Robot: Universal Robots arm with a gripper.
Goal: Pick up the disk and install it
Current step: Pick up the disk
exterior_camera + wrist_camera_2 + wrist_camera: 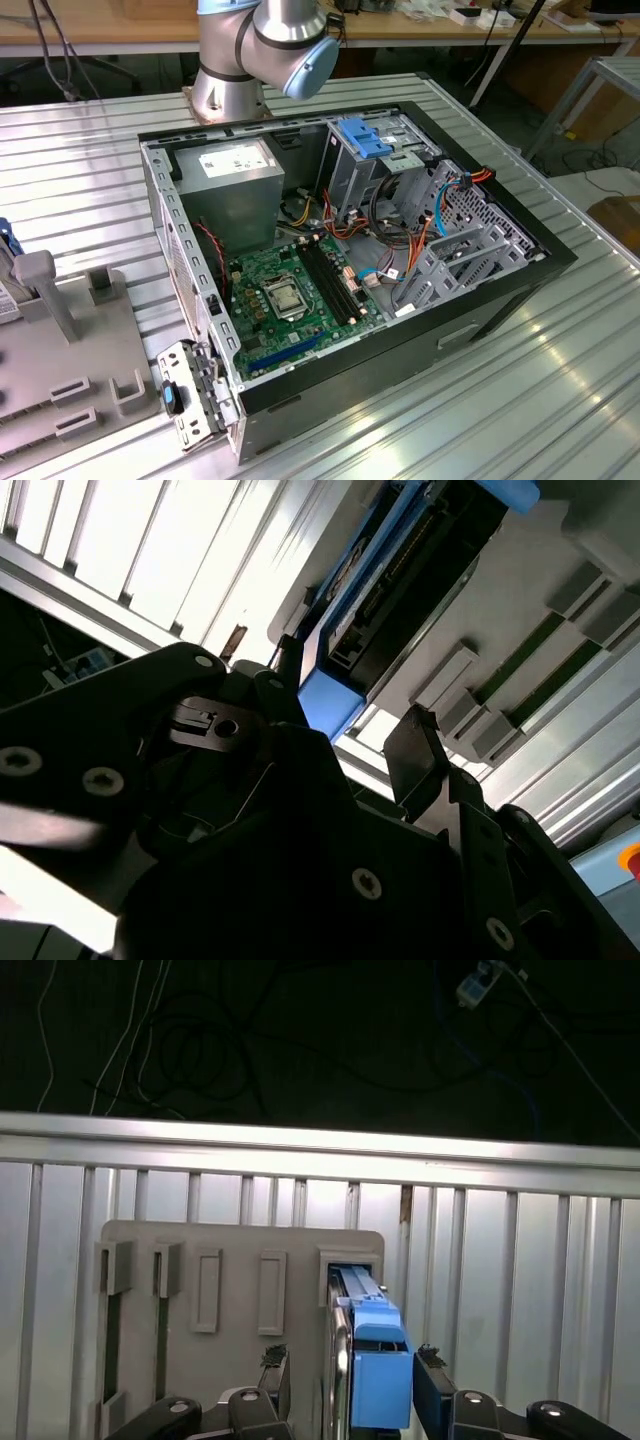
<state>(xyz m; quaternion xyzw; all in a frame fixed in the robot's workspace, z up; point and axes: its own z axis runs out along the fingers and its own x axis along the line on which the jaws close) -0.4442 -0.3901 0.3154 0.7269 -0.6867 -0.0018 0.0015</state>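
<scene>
1. In the exterior view, we saw a grey holder [100, 345] with upright posts and slots lying on the ribbed metal tabletop [560, 400].
2. An open computer case [350, 260] lay just beside the holder, on the exterior view's right of it, with its green motherboard [290, 290] facing up.
3. The arm's base [235, 70] stood behind the case, well apart from the holder.
4. In the second wrist view, the disk [400, 590] stood on edge in a slot of the holder [510, 580], its blue frame running along its edge and capping the near end.
5. There the pincer [345, 695] was released. Its black fingers [415, 750] sat on either side of the disk's near blue end and were not pressed onto it.
6. The tabletop [150, 550] showed its bright ribs past the holder.
7. In the first wrist view, we looked at the disk [380, 1380] edge-on, upright in the end slot of the holder [230, 1250], beside four narrower slots.
8. The pincer [353, 1360] was spread around the disk. One of its fingers [430, 1385] was just beside the blue frame, while the other stood apart from the silver side with a gap between them.
9. The tabletop [500, 1260] carried the holder, and dark cables [200, 1040] hung beyond the tabletop's far edge.
</scene>
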